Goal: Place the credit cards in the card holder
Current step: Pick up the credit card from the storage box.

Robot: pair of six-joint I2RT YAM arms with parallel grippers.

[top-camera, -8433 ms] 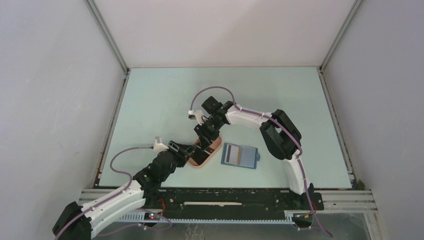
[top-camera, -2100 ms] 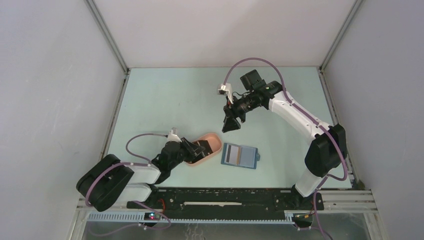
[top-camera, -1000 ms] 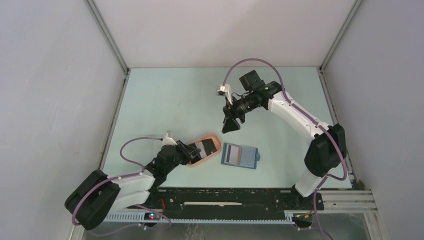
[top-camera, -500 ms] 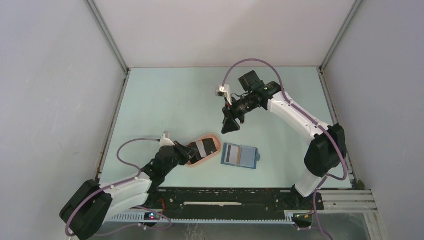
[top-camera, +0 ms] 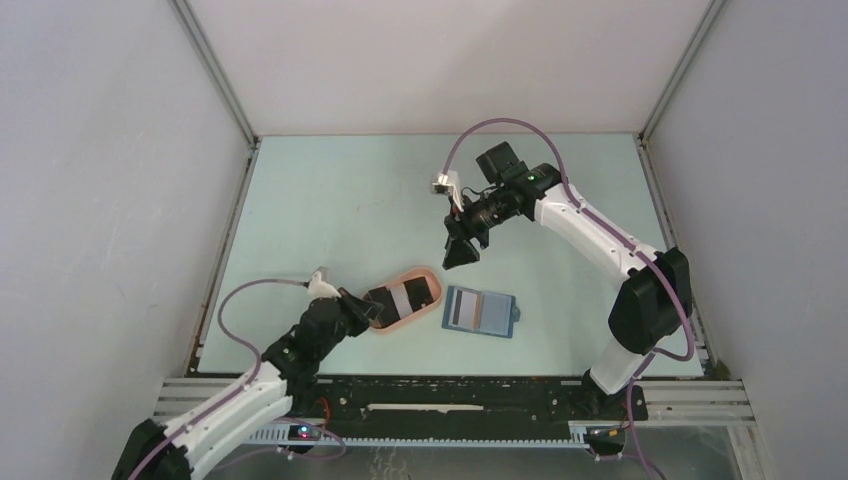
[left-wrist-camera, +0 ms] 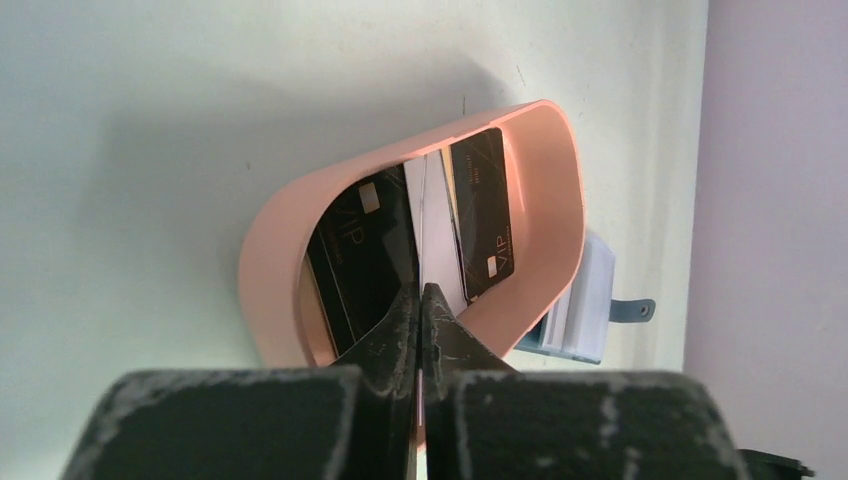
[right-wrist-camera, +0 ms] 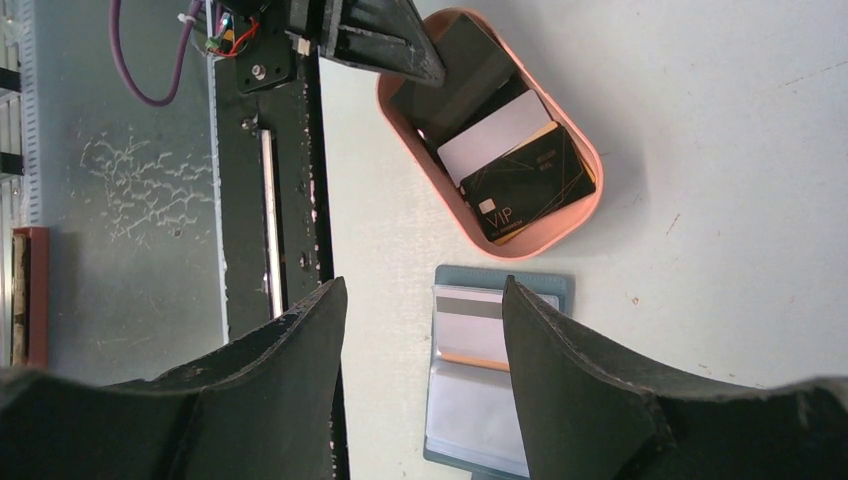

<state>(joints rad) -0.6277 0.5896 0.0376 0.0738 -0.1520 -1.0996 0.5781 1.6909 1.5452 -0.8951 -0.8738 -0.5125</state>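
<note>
Several credit cards lie in a pink oval tray [top-camera: 428, 276]: a tilted black VIP card [left-wrist-camera: 355, 255] leaning at the near end, a white card [left-wrist-camera: 437, 240] and another black card [left-wrist-camera: 480, 215]. My left gripper [top-camera: 368, 308] [left-wrist-camera: 420, 292] is shut at the tray's near end. Its tips touch the tilted card's edge, and the card is pinched between the pads. The open blue card holder [top-camera: 480, 311] [right-wrist-camera: 470, 400] lies right of the tray with an orange-tan striped card [right-wrist-camera: 470, 330] in its left pocket. My right gripper [top-camera: 460, 255] [right-wrist-camera: 425, 290] hangs open high above it.
The tray [right-wrist-camera: 590, 190] and card holder sit near the table's front edge, just beyond the black base rail [top-camera: 450, 395]. Grey walls enclose the table on three sides. The right arm's links [top-camera: 600, 235] arch over the table's right half.
My left gripper has shut at the near end of the tray, and its arm has drawn back toward its base. The white card now shows more. The right arm has risen and moved aside, its gripper opening.
</note>
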